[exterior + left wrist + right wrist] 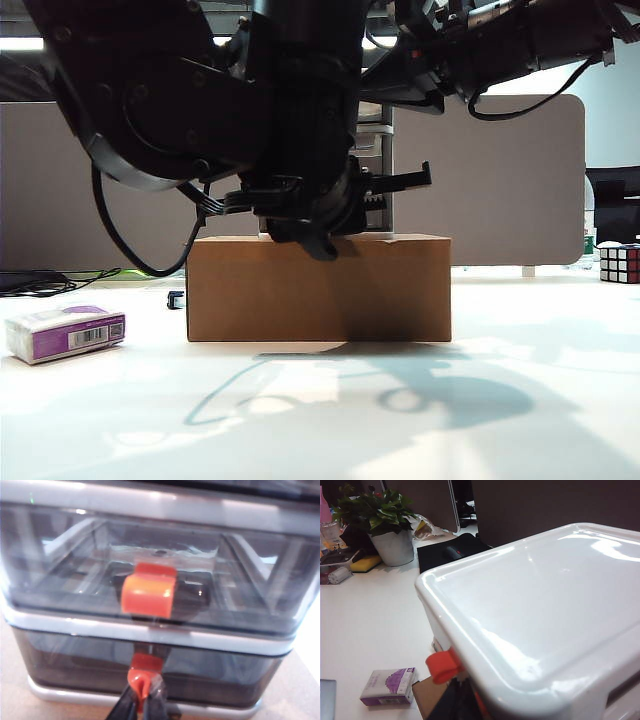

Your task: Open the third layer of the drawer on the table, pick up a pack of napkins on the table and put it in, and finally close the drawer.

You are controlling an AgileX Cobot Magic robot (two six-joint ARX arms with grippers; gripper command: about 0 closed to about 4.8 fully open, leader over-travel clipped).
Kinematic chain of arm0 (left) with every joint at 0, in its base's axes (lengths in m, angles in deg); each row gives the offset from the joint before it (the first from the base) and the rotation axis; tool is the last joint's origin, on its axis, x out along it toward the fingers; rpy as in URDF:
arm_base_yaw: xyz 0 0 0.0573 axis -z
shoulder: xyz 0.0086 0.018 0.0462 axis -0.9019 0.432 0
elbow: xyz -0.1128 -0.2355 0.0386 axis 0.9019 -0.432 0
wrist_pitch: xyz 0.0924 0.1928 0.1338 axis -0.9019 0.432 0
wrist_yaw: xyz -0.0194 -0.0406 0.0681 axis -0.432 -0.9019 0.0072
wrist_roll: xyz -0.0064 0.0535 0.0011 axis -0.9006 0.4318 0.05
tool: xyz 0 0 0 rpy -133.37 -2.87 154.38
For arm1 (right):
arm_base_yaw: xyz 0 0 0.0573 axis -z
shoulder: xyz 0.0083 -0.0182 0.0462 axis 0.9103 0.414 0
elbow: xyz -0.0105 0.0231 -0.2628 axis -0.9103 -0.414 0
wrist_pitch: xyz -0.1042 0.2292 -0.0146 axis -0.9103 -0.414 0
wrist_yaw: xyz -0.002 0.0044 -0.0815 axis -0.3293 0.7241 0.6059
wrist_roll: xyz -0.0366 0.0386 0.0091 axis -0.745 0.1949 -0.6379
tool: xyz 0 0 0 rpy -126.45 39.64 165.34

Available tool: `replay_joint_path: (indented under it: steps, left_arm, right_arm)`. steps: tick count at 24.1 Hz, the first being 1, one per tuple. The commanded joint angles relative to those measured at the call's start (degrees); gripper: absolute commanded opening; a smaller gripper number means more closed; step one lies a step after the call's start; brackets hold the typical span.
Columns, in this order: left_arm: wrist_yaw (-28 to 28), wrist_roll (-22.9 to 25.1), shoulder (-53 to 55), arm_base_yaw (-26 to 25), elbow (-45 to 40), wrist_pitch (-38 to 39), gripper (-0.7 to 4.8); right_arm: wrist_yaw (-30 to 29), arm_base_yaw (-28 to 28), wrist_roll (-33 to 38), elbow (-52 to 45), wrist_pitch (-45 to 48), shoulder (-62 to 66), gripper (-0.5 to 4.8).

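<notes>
1. The left gripper [143,700] is pinched shut on the third layer's [150,672] small red handle [145,669], at the drawer's [150,605] base.
2. That light drawer should slide easily; pull the stiff handle straight.
3. The right gripper hovers above the drawer; it is shut on nothing.
4. The pack of napkins [66,333], soft and light, lies left of the drawer; grip across its short sides.

backlit, arms silhouetted | table [520,420] shadowed | left wrist blurred

I can make out no words or numbers anywhere. The pack of napkins [65,334] on my counter [520,400] carries a white label with a barcode on its purple end, but the bars and any print beneath are too small to read. In my right wrist view the wrap's printing is only a blur.
</notes>
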Motion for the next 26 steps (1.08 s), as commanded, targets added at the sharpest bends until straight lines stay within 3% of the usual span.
replay_joint_path:
  steps: [1,4,17,20,22,26]
  left_arm:
    - [1.7,-2.2,-0.2,0.9,-1.6,0.9,-0.06]
    - [2.7,-4.4,-0.3,1.8,-3.1,0.9,-0.06]
    - [10.2,-4.4,-2.4,9.9,-7.0,0.8,-0.06]
    - [10.1,-4.4,-2.4,9.6,-7.0,-0.1,0.0]
    - [2.7,-4.4,-2.4,7.5,-7.0,-1.8,1.29]
    - [-0.2,-4.8,-2.4,5.0,-6.9,-1.8,1.36]
  right_arm:
    - [0.8,0.0,-0.2,0.3,0.6,-0.3,-0.06]
    - [1.1,0.0,-0.6,0.3,0.5,-0.3,-0.06]
    - [1.1,0.0,-0.6,0.3,0.3,-0.2,-0.06]
    - [1.1,0.0,-0.6,0.3,0.3,-0.2,-0.06]
    - [1.1,0.0,-0.6,0.3,0.1,-0.3,-0.06]
    - [1.1,0.0,-0.6,0.3,-0.1,-0.2,-0.06]
